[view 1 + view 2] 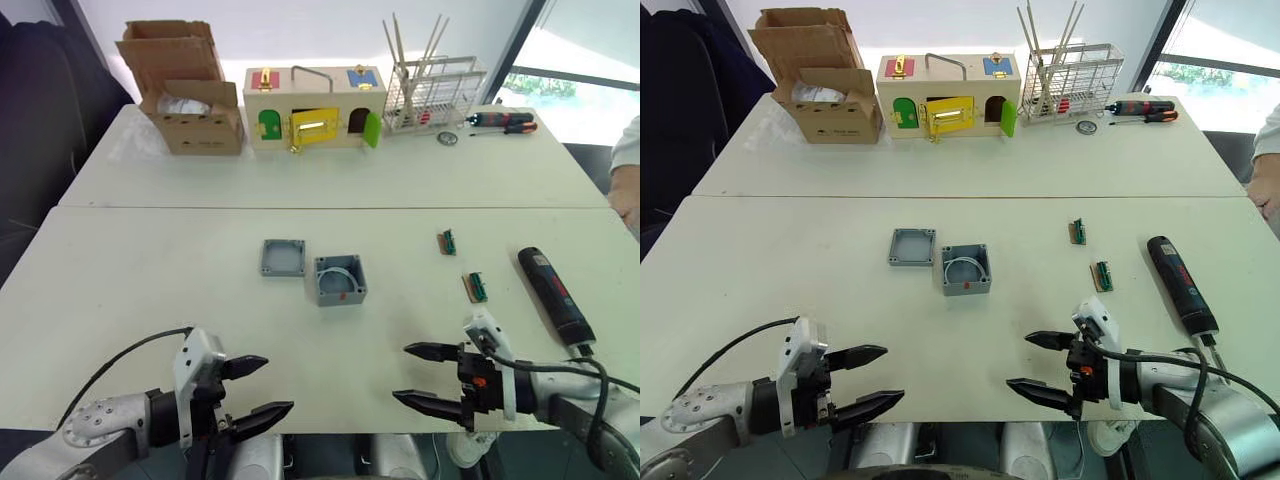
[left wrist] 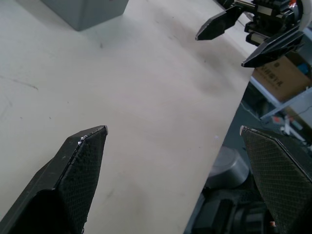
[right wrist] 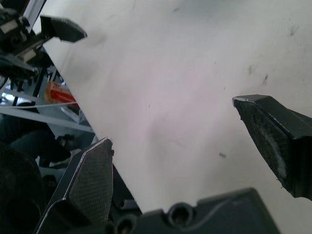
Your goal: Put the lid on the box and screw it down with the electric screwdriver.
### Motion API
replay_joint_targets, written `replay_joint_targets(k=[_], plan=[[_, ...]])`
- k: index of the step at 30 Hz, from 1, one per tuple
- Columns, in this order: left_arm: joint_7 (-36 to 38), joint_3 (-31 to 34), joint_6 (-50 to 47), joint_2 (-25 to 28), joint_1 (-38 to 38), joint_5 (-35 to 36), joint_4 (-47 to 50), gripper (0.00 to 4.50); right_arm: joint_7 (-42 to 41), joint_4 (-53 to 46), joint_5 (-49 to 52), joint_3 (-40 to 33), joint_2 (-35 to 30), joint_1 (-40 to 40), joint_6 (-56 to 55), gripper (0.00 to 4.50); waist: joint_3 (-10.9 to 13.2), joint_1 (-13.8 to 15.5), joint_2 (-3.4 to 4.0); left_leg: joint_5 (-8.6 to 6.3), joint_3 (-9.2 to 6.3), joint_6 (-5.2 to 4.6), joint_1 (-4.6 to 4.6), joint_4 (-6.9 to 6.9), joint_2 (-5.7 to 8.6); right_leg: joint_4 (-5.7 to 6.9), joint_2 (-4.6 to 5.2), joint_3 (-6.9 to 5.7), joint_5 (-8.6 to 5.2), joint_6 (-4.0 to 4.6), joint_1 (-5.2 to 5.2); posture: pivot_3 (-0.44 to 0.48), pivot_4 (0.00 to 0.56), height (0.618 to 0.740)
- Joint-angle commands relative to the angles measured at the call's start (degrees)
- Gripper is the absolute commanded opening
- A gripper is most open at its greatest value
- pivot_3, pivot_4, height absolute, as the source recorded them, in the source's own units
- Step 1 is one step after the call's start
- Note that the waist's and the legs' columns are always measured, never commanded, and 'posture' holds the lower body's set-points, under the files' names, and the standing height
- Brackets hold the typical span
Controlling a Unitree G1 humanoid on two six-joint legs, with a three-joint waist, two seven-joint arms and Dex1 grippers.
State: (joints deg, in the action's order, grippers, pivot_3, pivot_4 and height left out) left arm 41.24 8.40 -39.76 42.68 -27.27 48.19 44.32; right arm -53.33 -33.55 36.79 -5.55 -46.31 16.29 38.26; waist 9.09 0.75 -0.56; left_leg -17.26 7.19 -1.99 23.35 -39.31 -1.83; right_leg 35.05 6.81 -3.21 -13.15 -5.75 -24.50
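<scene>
The shallow grey lid [image 1: 283,257] lies flat in the middle of the white table, rim up. Right beside it sits the deeper grey box [image 1: 340,280], open side up, with a small red mark on its front. The black electric screwdriver [image 1: 555,293] with red markings lies on the table at the right. My left gripper [image 1: 265,388] hangs open at the table's near edge, well short of the lid. My right gripper [image 1: 413,373] is open too, near the front edge, to the left of the screwdriver's near end. Neither holds anything.
Two small green circuit boards [image 1: 474,287] lie between the box and the screwdriver. At the back stand a cardboard box [image 1: 190,95], a wooden latch box [image 1: 313,108], a wire rack [image 1: 433,92] and hand screwdrivers [image 1: 503,122]. A person's sleeve [image 1: 628,150] shows at the right edge.
</scene>
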Motion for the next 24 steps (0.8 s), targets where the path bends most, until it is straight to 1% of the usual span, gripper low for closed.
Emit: replay_joint_targets(k=[1,5,13,16,17,18,19,20,22,23,24], plan=[[-1.0,2.1,-0.1,-0.2,0.5,1.6,1.0,4.50,0.2,-0.4,-0.2,0.7,0.6,-0.6,-1.3,4.48,0.0,0.0,0.01,0.00,0.00,0.00,0.00,0.00,0.00,0.00,0.00,0.00,0.00,0.00,0.00,0.000,0.150,0.728],[-1.9,1.5,0.1,-0.5,0.6,0.6,0.9,4.50,0.3,0.1,-1.1,2.0,1.1,-1.5,-1.6,4.48,0.0,0.0,0.00,0.00,0.01,0.00,0.00,0.00,0.01,0.00,0.00,0.00,0.00,0.00,0.01,0.000,0.150,0.728],[-1.8,2.9,0.4,-1.6,1.2,3.0,0.4,4.50,1.1,1.9,-2.2,3.2,2.7,-3.7,-2.8,4.48,0.0,0.0,0.00,0.00,0.01,0.00,0.00,0.00,0.00,0.00,0.00,0.00,0.00,0.00,0.00,0.000,0.150,0.728],[-1.6,3.0,0.3,-1.0,1.6,1.8,-0.6,4.50,0.6,2.2,-2.7,3.7,2.4,-4.1,-3.0,4.48,0.0,0.0,0.00,0.00,0.01,0.00,0.00,0.00,0.00,0.00,0.00,0.00,0.00,0.00,0.00,0.000,0.150,0.728],[-2.0,2.9,0.6,-0.9,2.0,0.8,-1.0,4.50,1.2,2.3,-2.7,3.5,2.7,-4.4,-2.9,4.48,0.0,0.0,0.00,0.00,0.01,0.00,0.00,0.00,0.00,0.00,0.00,0.00,0.00,0.00,0.00,0.000,0.150,0.728],[-3.8,3.8,-1.2,-1.2,2.8,2.6,-1.7,4.50,1.7,2.3,-2.3,3.1,2.9,-4.8,-2.5,4.48,0.0,0.0,0.01,0.00,0.01,0.00,0.00,0.00,0.00,0.00,0.00,0.00,0.00,0.00,0.00,0.000,0.150,0.728],[-4.1,6.3,-3.9,0.6,4.5,7.3,-2.5,4.50,2.0,1.6,-0.9,2.1,2.7,-5.0,-1.1,4.48,0.0,0.0,0.00,0.00,0.01,0.00,0.00,0.00,0.00,0.00,0.00,0.00,0.00,0.00,0.00,0.000,0.150,0.728],[-4.3,8.4,-6.0,2.6,6.4,9.6,-3.4,4.50,2.3,0.8,0.4,1.2,2.3,-5.2,0.3,4.48,0.0,0.1,-0.03,0.00,0.00,0.01,0.00,0.00,0.00,0.02,0.00,0.00,0.00,0.00,0.00,0.000,0.150,0.728],[-3.5,11.1,-10.1,7.9,10.9,12.1,-5.3,4.50,2.6,-0.7,2.7,-0.2,1.4,-5.5,2.9,4.48,0.0,0.2,-0.04,0.04,-0.11,0.06,0.01,0.00,0.00,0.06,0.00,-0.07,0.00,0.00,0.00,0.000,0.150,0.728],[-3.3,11.6,-11.4,9.6,12.5,12.9,-6.2,4.50,2.9,-1.1,3.4,-0.6,1.2,-5.8,3.7,4.48,0.0,0.1,-0.04,0.05,-0.16,0.07,0.01,0.00,0.01,0.07,0.00,-0.09,0.00,0.00,0.02,0.000,0.150,0.728],[-2.3,11.7,-13.3,12.6,16.0,14.2,-7.5,4.50,3.3,-1.5,4.3,-1.2,0.8,-6.4,5.0,4.48,0.0,0.1,-0.01,0.05,-0.17,0.07,0.01,0.00,0.01,0.06,-0.01,-0.11,0.00,0.00,0.02,0.000,0.150,0.728]])
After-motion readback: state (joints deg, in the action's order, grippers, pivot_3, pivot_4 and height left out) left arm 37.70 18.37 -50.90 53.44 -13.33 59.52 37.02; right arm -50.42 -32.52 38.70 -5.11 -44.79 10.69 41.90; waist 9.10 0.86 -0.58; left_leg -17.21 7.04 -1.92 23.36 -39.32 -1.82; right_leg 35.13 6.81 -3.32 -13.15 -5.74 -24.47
